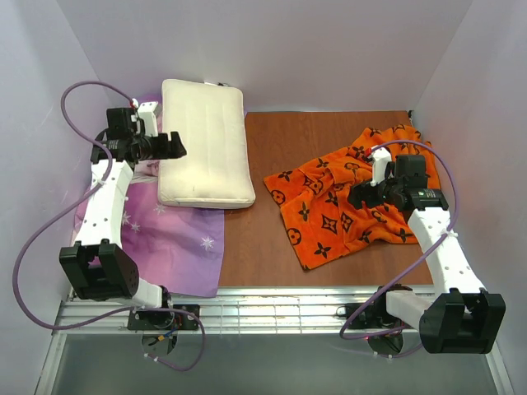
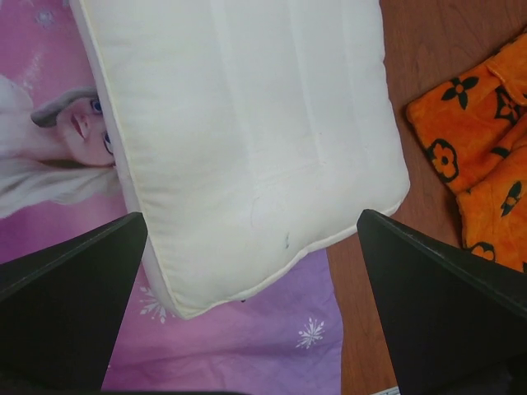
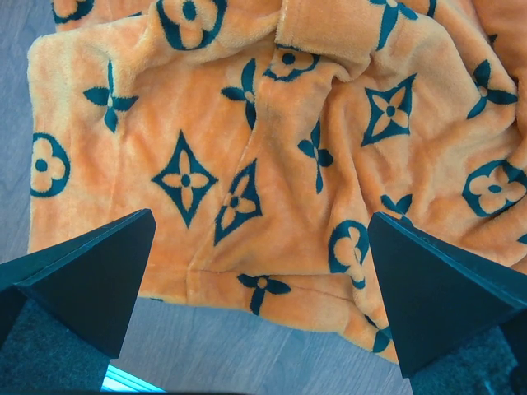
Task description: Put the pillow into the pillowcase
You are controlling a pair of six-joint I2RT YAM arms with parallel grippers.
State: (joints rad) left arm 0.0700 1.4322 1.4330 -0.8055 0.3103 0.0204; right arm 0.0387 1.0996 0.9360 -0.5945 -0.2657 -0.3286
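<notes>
The cream-white pillow (image 1: 206,144) lies at the back left, partly on purple fabric; the left wrist view shows its near corner (image 2: 247,123). The orange pillowcase (image 1: 342,202) with black motifs lies crumpled on the right of the wooden board and fills the right wrist view (image 3: 272,140). My left gripper (image 1: 174,146) is open and empty above the pillow's left edge, its jaws wide apart (image 2: 251,216). My right gripper (image 1: 362,196) is open and empty above the pillowcase's right part, over its near hem (image 3: 262,216).
Purple princess-print fabric (image 1: 165,234) lies under and in front of the pillow, also in the left wrist view (image 2: 247,346). A brown wooden board (image 1: 247,247) covers the table. White walls enclose the left, back and right. A metal rail (image 1: 272,309) runs along the near edge.
</notes>
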